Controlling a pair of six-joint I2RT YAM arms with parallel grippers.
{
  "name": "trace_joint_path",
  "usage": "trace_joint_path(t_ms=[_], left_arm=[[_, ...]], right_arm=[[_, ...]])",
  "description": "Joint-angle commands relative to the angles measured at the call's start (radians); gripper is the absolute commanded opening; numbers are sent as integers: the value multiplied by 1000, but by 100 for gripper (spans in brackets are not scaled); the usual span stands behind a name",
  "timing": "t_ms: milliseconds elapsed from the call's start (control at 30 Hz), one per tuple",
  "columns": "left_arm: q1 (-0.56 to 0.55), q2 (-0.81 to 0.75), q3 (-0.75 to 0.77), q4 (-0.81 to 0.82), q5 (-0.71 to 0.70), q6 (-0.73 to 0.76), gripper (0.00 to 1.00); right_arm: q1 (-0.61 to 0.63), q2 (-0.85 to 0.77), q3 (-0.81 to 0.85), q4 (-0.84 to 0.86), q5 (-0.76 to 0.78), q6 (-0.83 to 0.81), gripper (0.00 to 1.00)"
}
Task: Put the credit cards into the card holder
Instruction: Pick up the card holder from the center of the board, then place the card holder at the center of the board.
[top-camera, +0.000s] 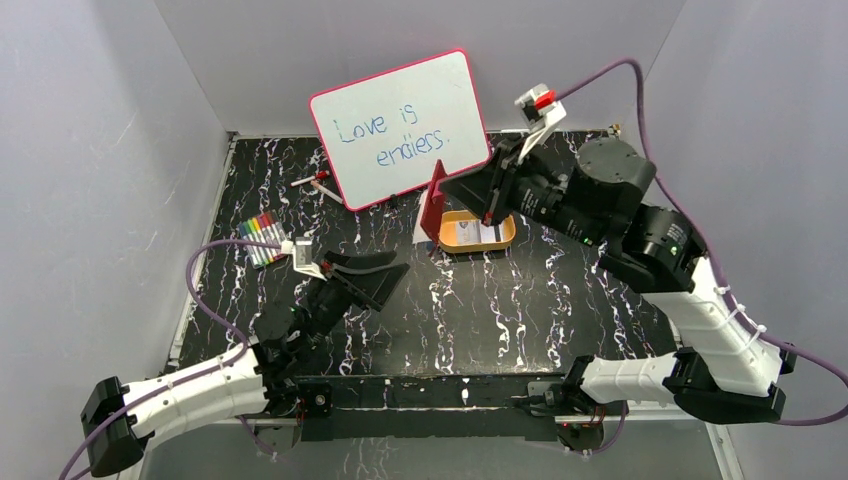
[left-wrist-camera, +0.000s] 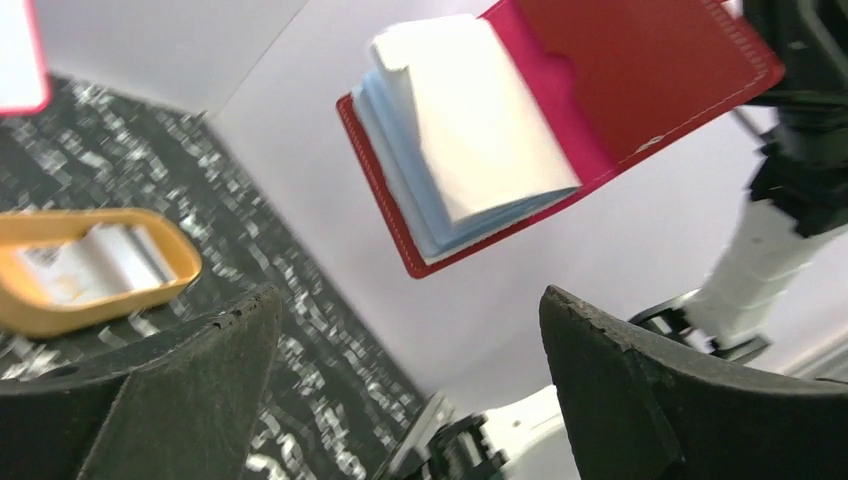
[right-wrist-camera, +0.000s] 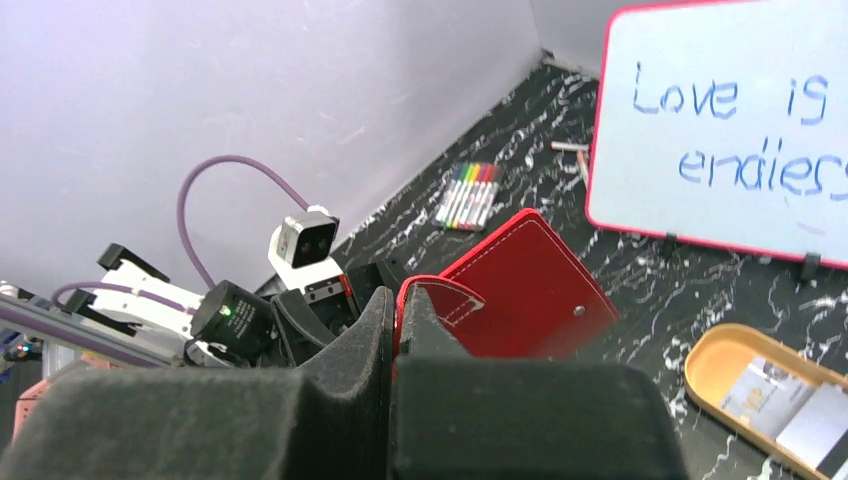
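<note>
Above the table (top-camera: 520, 310), the holder (left-wrist-camera: 560, 130) hangs open by its snap tab, which the right gripper (right-wrist-camera: 396, 305) pinches tight. It looks floppy, its blue pockets fanning out. The cards (top-camera: 478, 233) lie in the tray (top-camera: 507, 241) beside it. They are probably thin, stiff and slick, best taken by an edge. The left gripper (left-wrist-camera: 408, 300) is spread wide and empty, facing the holder.

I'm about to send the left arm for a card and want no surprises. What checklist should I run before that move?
1. Right gripper shut on the card holder by its tab: ok.
2. Holder hangs open, pale blue pockets showing: ok.
3. Left gripper open and empty: ok.
4. Credit cards lie uncovered in the orange tray: ok.
5. A free pocket for a card: cannot tell.
</note>
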Motion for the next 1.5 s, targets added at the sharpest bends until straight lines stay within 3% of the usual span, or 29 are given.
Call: trace_joint_path(t_ms=[0, 133, 267, 333, 533, 667, 733, 900, 1200, 1467], left_arm=[[6, 56, 84, 218, 31, -11, 98], [66, 136, 92, 326, 80, -145, 98], [158, 86, 44, 300, 85, -210, 94], [171, -20, 14, 159, 11, -193, 92], [172, -403, 88, -522, -210, -111, 93], [173, -502, 143, -707, -286, -53, 93], [172, -515, 155, -751, -298, -34, 93], [173, -475, 149, -788, -287, -33, 93], [173, -353, 72, -734, -205, -74, 93], [173, -277, 32, -685, -151, -96, 93]], right_arm=[[-5, 54, 170, -43, -45, -62, 0], [-4, 86, 250, -64, -58, -86, 0], [-5, 50, 148, -26, -37, -88, 0], [-5, 3, 8, 31, -35, -76, 0], [-4, 11, -275, 215, -147, -23, 0], [-4, 92, -410, 438, -293, 35, 0], [-7, 117, -465, 508, -289, 52, 0], [-130, 75, -705, 572, -331, 126, 0], [-317, -93, -1074, 473, -308, 144, 0], [-329, -107, -1112, 402, -275, 139, 0]])
